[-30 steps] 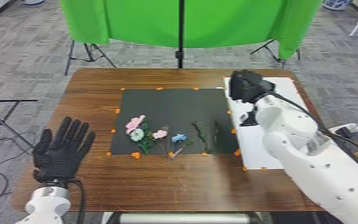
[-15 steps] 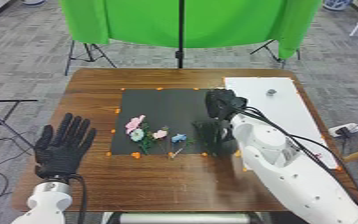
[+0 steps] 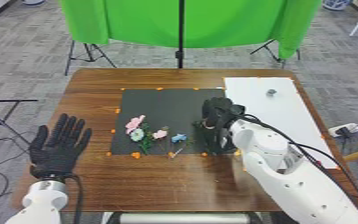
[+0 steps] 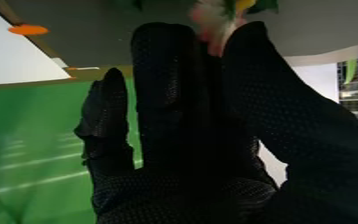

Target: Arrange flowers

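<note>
In the head view, the small grey thing [image 3: 271,92] stands on the white board [image 3: 291,115], to the right of the right hand [image 3: 218,114] and farther from the robot; whether it is a container, I cannot tell. The task's flowers lie on the black mat [image 3: 162,105], to the left of this hand: the blue flower [image 3: 179,137] is the nearest to it, then the pale pink flower [image 3: 160,134], then the white flower [image 3: 137,134] and the pink flower [image 3: 135,121]. Some green stalks [image 3: 214,145] lie at the hand's near side.

The right hand is over the right part of the mat, near the left edge of the board. The mat extends to its left and beyond it. The right arm [image 3: 286,162] crosses above the surface [image 3: 184,185]. In the right wrist view, pink petals [image 4: 207,15] appear by the hand [image 4: 180,125], but I cannot tell if it is grasping them. The left hand [image 3: 58,150] is released, its fingers straight, well apart from the right one.
</note>
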Action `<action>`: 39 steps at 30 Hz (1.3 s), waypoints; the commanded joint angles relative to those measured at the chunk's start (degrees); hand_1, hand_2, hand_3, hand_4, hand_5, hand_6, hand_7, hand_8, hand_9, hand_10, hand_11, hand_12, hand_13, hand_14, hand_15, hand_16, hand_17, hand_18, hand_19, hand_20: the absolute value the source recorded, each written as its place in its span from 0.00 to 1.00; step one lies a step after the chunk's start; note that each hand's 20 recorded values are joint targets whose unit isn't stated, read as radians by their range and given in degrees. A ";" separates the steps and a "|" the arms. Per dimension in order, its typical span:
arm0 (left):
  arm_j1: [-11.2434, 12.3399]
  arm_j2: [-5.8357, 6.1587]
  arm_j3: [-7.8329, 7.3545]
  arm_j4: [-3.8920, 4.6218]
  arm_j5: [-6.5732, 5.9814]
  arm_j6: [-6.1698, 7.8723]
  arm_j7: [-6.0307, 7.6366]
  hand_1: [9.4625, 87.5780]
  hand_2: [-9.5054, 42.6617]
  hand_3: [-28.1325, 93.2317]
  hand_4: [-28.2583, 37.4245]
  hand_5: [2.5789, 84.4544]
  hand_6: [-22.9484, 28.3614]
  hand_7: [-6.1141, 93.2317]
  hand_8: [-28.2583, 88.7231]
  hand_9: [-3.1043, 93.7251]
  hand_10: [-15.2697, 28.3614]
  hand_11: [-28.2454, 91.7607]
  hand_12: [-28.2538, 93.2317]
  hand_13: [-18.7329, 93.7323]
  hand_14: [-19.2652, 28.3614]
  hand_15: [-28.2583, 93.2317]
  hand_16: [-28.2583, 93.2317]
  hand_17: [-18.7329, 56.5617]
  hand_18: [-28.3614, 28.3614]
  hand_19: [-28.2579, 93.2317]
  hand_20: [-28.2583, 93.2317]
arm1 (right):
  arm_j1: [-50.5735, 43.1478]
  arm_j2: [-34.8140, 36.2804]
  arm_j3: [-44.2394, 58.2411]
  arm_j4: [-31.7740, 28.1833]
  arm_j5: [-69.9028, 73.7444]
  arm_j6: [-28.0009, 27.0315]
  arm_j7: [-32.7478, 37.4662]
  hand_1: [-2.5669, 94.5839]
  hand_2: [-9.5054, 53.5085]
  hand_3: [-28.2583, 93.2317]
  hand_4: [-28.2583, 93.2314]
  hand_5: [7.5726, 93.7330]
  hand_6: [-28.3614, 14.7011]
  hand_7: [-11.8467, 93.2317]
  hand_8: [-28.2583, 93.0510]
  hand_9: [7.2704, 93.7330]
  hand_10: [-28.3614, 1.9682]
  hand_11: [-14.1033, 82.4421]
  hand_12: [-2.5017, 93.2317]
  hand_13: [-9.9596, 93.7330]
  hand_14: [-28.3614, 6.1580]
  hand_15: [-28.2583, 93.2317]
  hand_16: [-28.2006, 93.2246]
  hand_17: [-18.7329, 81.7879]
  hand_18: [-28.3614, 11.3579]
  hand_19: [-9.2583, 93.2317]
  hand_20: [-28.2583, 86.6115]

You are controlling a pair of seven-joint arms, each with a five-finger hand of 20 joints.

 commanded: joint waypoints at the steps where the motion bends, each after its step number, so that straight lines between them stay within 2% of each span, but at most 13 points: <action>1: 1.34 -0.20 -0.19 -0.55 -0.34 0.34 0.49 0.25 0.48 0.86 0.00 0.55 0.64 0.18 0.16 0.44 0.70 0.40 0.31 0.41 0.73 0.52 0.17 0.15 0.74 0.53 0.33 | -1.01 1.02 2.57 -2.13 2.00 0.36 2.31 0.52 0.00 0.89 0.00 0.63 0.62 0.28 0.12 0.61 0.49 0.28 0.17 0.69 0.48 0.71 0.46 0.49 0.14 0.93 0.59; 3: 1.19 -0.27 0.02 -0.48 -0.41 0.36 0.45 0.25 0.48 0.86 0.00 0.55 0.64 0.18 0.16 0.44 0.70 0.40 0.31 0.41 0.73 0.52 0.17 0.15 0.73 0.53 0.33 | -1.35 1.15 4.33 -3.19 3.55 2.17 3.42 0.48 0.00 0.91 0.00 0.59 0.61 0.27 0.12 0.58 0.46 0.27 0.17 0.67 0.45 0.73 0.41 0.48 0.14 0.93 0.59; 9: 1.32 -0.28 0.12 -0.38 -0.39 -0.02 0.87 0.25 0.48 0.86 0.00 0.55 0.64 0.18 0.16 0.44 0.70 0.40 0.31 0.41 0.73 0.52 0.17 0.15 0.74 0.53 0.33 | -1.35 2.56 9.22 -5.43 6.55 6.67 5.65 0.42 0.00 0.90 0.00 0.53 0.57 0.25 0.12 0.54 0.42 0.26 0.17 0.65 0.41 0.72 0.39 0.48 0.13 0.93 0.59; 12: 1.34 -0.35 0.28 -0.45 -0.56 0.29 1.17 0.25 0.48 0.86 0.00 0.55 0.64 0.18 0.16 0.45 0.70 0.40 0.31 0.42 0.73 0.52 0.17 0.15 0.74 0.53 0.33 | 1.25 2.66 9.31 -1.01 3.04 10.97 6.84 0.39 0.00 0.89 0.00 0.51 0.56 0.24 0.13 0.52 0.40 0.25 0.17 0.63 0.39 0.70 0.37 0.47 0.12 0.93 0.58; 15: 1.05 -0.32 0.57 -0.30 -0.54 0.11 1.30 0.25 0.48 0.86 0.00 0.55 0.64 0.18 0.16 0.45 0.70 0.41 0.31 0.42 0.73 0.53 0.17 0.15 0.74 0.53 0.33 | 4.67 2.26 9.42 6.44 -0.57 15.24 7.61 0.39 0.00 0.90 0.00 0.51 0.55 0.24 0.13 0.48 0.39 0.24 0.17 0.56 0.37 0.62 0.34 0.45 0.13 0.87 0.55; 18: 0.94 -0.19 0.74 -0.27 -0.36 -0.11 1.35 0.25 0.48 0.86 0.00 0.55 0.64 0.18 0.16 0.45 0.70 0.41 0.31 0.42 0.73 0.53 0.17 0.15 0.74 0.53 0.33 | 7.09 2.68 9.97 11.71 -1.11 12.51 10.06 0.40 0.00 0.92 0.00 0.49 0.57 0.25 0.13 0.43 0.41 0.24 0.16 0.49 0.36 0.53 0.33 0.42 0.15 0.81 0.52; 22: 0.81 -0.33 1.07 -0.05 -0.41 -0.07 0.99 0.25 0.48 0.86 0.00 0.55 0.64 0.18 0.16 0.44 0.70 0.40 0.31 0.42 0.73 0.53 0.17 0.15 0.74 0.53 0.33 | 8.76 2.16 11.11 17.63 -3.25 2.88 9.35 0.41 0.00 0.93 0.00 0.43 0.58 0.26 0.12 0.35 0.46 0.23 0.14 0.42 0.37 0.43 0.33 0.38 0.17 0.76 0.47; 29: 0.89 -0.39 1.44 0.06 -0.09 -0.46 1.00 0.25 0.48 0.86 0.00 0.55 0.64 0.18 0.16 0.44 0.70 0.40 0.31 0.42 0.73 0.53 0.17 0.15 0.74 0.53 0.33 | 10.51 -1.23 12.49 24.83 -2.65 -3.36 6.19 0.44 0.00 0.95 0.00 0.36 0.60 0.27 0.12 0.31 0.54 0.23 0.12 0.42 0.43 0.38 0.35 0.37 0.20 0.72 0.45; 31: 0.96 -0.53 1.58 0.10 -0.18 -0.78 0.56 0.25 0.48 0.86 0.00 0.54 0.64 0.18 0.16 0.44 0.70 0.40 0.31 0.42 0.73 0.53 0.17 0.15 0.74 0.53 0.33 | 9.87 -2.19 13.04 25.99 -4.21 -3.93 6.44 0.45 0.00 0.95 0.00 0.33 0.60 0.28 0.12 0.30 0.55 0.23 0.12 0.43 0.46 0.38 0.35 0.37 0.21 0.72 0.44; 33: 0.30 -0.68 2.14 0.44 -0.08 -1.09 0.27 0.26 0.48 0.86 0.00 0.54 0.64 0.18 0.16 0.44 0.70 0.40 0.31 0.42 0.73 0.53 0.17 0.15 0.74 0.53 0.33 | 8.49 -2.41 13.97 26.06 -3.79 -2.46 5.80 0.46 0.00 0.94 0.00 0.33 0.61 0.29 0.11 0.32 0.56 0.24 0.13 0.46 0.48 0.38 0.36 0.38 0.23 0.71 0.44; 35: 0.09 -0.71 2.40 0.55 -0.08 -1.22 0.08 0.26 0.47 0.86 0.00 0.54 0.64 0.18 0.16 0.44 0.70 0.41 0.31 0.42 0.73 0.53 0.17 0.15 0.74 0.53 0.33 | 7.18 -2.65 14.87 26.16 -3.56 -0.91 4.13 0.48 0.00 0.94 0.00 0.37 0.62 0.30 0.10 0.38 0.58 0.26 0.13 0.51 0.50 0.41 0.36 0.40 0.24 0.74 0.45; 37: 0.12 -0.66 2.37 0.52 -0.19 -0.98 0.09 0.26 0.47 0.86 0.00 0.54 0.64 0.18 0.16 0.44 0.70 0.41 0.31 0.42 0.73 0.53 0.17 0.15 0.74 0.53 0.33 | 6.56 -2.64 14.84 26.53 -4.78 0.69 2.50 0.51 0.00 0.92 0.00 0.47 0.67 0.33 0.09 0.50 0.61 0.28 0.14 0.59 0.55 0.45 0.36 0.43 0.24 0.79 0.47; 39: 0.24 -0.63 2.27 0.51 -0.14 -0.95 0.24 0.26 0.47 0.86 0.00 0.54 0.64 0.18 0.16 0.44 0.70 0.41 0.31 0.42 0.73 0.53 0.17 0.15 0.74 0.53 0.33 | 6.13 -2.35 14.84 26.54 -4.55 1.88 1.08 0.54 0.00 0.90 0.00 0.62 0.71 0.33 0.09 0.66 0.62 0.30 0.16 0.68 0.59 0.49 0.37 0.44 0.23 0.82 0.49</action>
